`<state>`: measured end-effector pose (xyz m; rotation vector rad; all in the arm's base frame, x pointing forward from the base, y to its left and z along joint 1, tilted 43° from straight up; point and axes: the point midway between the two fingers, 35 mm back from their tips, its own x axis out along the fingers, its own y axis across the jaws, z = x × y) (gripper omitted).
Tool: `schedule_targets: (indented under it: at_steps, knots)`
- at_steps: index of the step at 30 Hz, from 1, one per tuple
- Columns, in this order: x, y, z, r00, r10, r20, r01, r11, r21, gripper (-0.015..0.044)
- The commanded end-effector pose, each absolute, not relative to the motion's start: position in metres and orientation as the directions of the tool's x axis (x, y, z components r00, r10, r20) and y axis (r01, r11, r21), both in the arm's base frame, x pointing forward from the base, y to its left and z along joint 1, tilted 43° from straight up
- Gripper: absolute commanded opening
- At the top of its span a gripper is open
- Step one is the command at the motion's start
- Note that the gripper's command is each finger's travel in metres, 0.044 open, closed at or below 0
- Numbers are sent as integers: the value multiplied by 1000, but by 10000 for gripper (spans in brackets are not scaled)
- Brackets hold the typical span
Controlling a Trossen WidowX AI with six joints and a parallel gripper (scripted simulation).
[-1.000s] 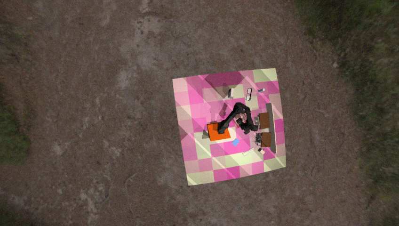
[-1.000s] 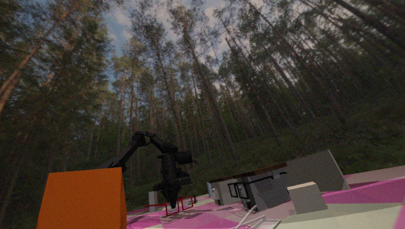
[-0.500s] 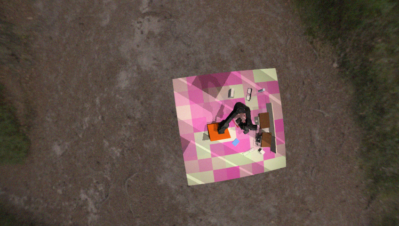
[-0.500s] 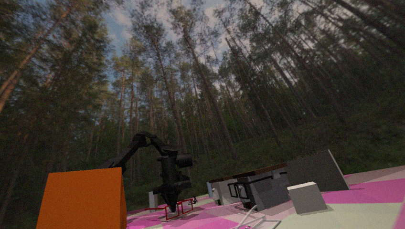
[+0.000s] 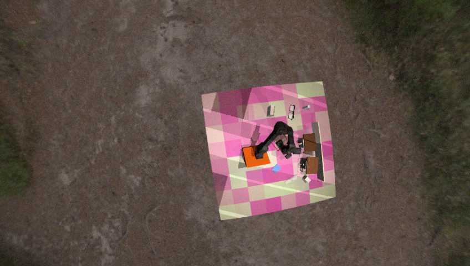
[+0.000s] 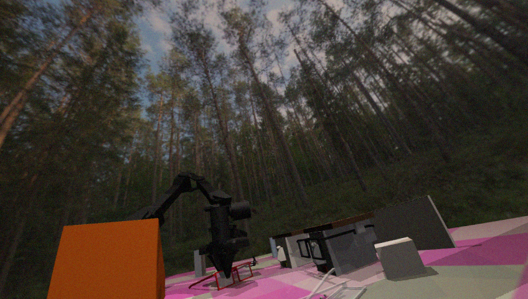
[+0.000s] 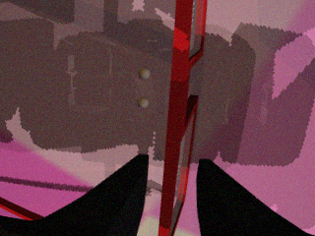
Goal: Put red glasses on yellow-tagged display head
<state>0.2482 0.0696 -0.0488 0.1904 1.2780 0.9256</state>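
Note:
The red glasses [image 6: 252,270] [image 7: 178,98] are low at the pink checkered table in front of the heads, lenses roughly upright, one temple sloping down toward the table. My gripper [image 6: 228,276] [image 7: 172,166] is open a little: its fingertips stand either side of the red front frame, with a gap on both sides in the wrist view. The head with the small yellow tag [image 6: 286,264] is the farther one in the exterior view; its brown top [image 5: 309,142] shows from above, and it wears no glasses that I can see. The other head [image 5: 312,165] [image 6: 350,248] wears black glasses [image 6: 304,248].
A grey panel [image 5: 320,164] [image 6: 411,225] stands behind the heads. A pale block [image 5: 306,178] [image 6: 401,259] and white glasses [image 5: 291,179] lie beside the other head. An orange block [image 5: 255,158] [image 6: 107,255] is at the arm's base, a blue piece [image 5: 276,168] near it. Another block [image 5: 271,110] stands opposite.

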Motion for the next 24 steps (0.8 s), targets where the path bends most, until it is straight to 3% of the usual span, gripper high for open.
schedule_targets:
  at_steps: [1, 24]
  knots:
    - [249, 70, -48, -3, 680, -733, -485, 640, 596, 107]
    - [243, 71, -38, -8, 683, -731, -480, 638, 602, 107]
